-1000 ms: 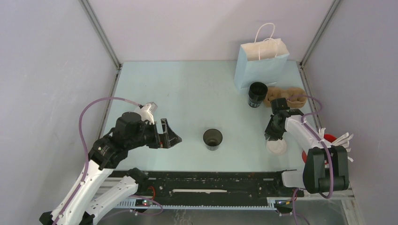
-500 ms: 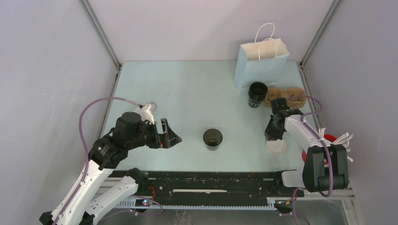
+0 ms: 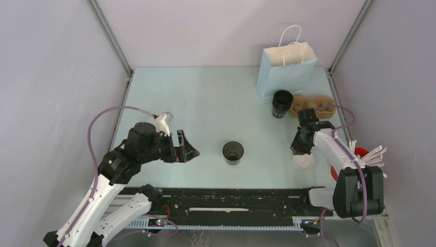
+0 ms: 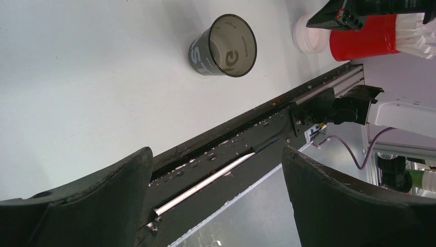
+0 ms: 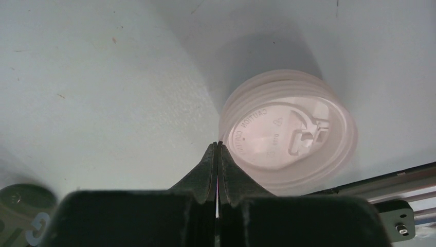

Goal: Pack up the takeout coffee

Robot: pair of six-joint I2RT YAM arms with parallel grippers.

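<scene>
As wrist view alone shows, right gripper (image 5: 218,145) closed.

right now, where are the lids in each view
top external: lids lower right.
left wrist: lids top right, beside red cup.
right wrist: lids centre right.
shared landmark: centre cup, left of the lids.

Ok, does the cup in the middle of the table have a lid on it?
No, the cup is open-topped, with its inside wall showing in the left wrist view.
</scene>
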